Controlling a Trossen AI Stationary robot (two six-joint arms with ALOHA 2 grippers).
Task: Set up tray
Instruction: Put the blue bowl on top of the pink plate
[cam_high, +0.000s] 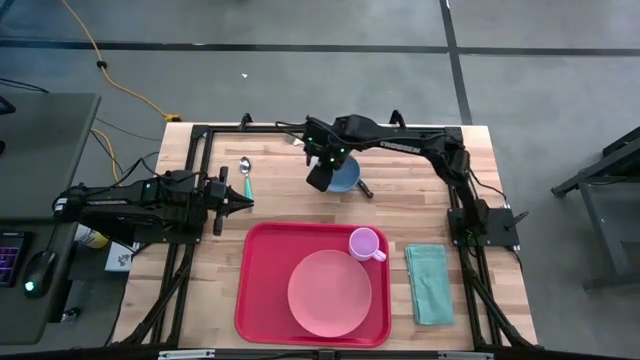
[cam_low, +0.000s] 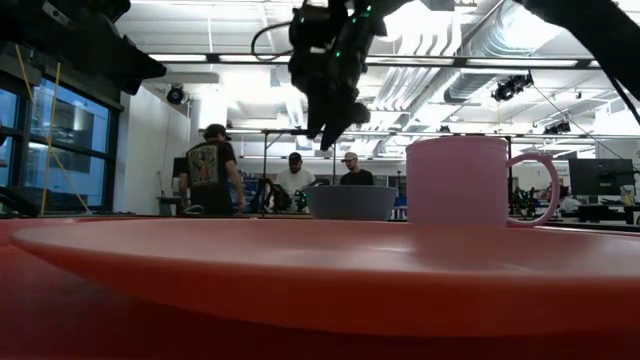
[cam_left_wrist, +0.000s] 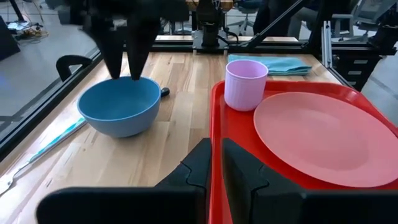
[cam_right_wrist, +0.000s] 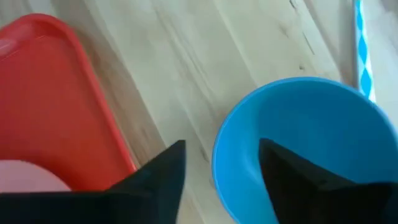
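The red tray (cam_high: 262, 290) lies at the table's near middle. It carries a round pink plate (cam_high: 330, 293) and a pink cup (cam_high: 366, 243) at its far right corner. A blue bowl (cam_high: 348, 180) stands on the wood beyond the tray. My right gripper (cam_right_wrist: 222, 146) hangs open just above the bowl's left rim (cam_left_wrist: 118, 84), pointing steeply down. One finger is over the inside and one over the outside, touching nothing. My left gripper (cam_left_wrist: 217, 163) waits at the table's left, level. A narrow gap shows between its fingers, with nothing in it.
A spoon with a teal handle (cam_high: 247, 178) lies left of the bowl. A small dark object (cam_high: 366, 189) lies at the bowl's right. A folded teal cloth (cam_high: 430, 283) lies right of the tray. People stand in the room beyond the table (cam_low: 292, 180).
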